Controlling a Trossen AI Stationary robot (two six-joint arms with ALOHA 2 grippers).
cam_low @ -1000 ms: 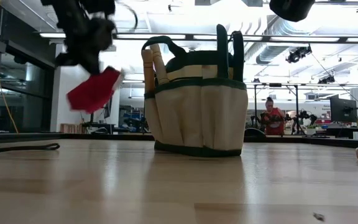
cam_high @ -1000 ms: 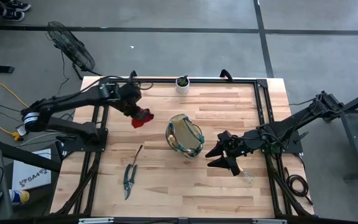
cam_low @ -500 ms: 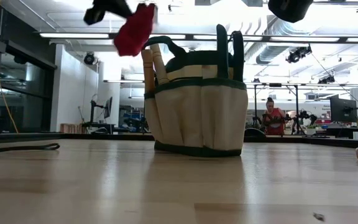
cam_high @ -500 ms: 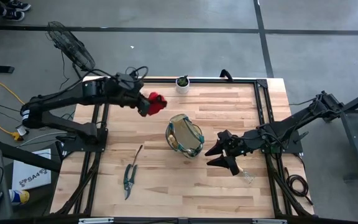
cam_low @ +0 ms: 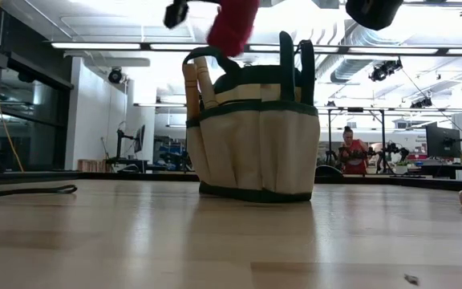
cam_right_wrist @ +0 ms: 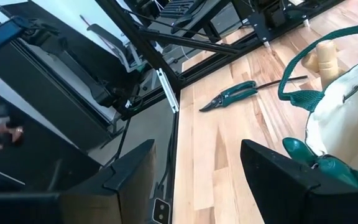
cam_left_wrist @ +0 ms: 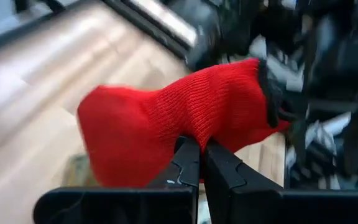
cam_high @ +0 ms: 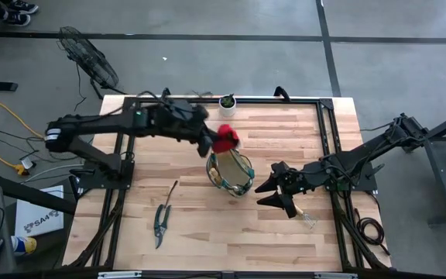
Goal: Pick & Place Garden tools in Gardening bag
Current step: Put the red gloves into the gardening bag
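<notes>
The red knit item (cam_high: pixel 225 139), one of the garden tools, hangs in the air over the far-left rim of the gardening bag (cam_high: pixel 229 172); my left gripper (cam_high: pixel 215 142) is shut on it. In the low view the red item (cam_low: pixel 233 24) is above the tan, green-trimmed bag (cam_low: pixel 251 132), which stands on its base with wooden handles (cam_low: pixel 195 84) sticking out of it. Pruning shears (cam_high: pixel 161 220) lie flat on the table at the near left. My right gripper (cam_high: pixel 276 195) waits open just right of the bag, holding nothing. My left gripper pinches a bunched part of the red knit cloth near its middle (cam_left_wrist: pixel 194 132) between its two fingers (cam_left_wrist: pixel 219 168). It comes from the table's left, slanting downward. The red item is lifted clear and droops to both sides of the fingers, above the bag's rim.
A small white pot with a green plant (cam_high: pixel 228 103) stands at the far edge. A pale handle-like thing (cam_high: pixel 307 220) lies near my right gripper. Black frame rails (cam_high: pixel 327 139) run along the table's sides. Bare wood lies near the front edge.
My left gripper has risen and swung from the table's far left toward the right, carrying the red item from beside the bag to above its far-left rim. Its wrist has tipped and rolled on the way. My right arm has kept still.
</notes>
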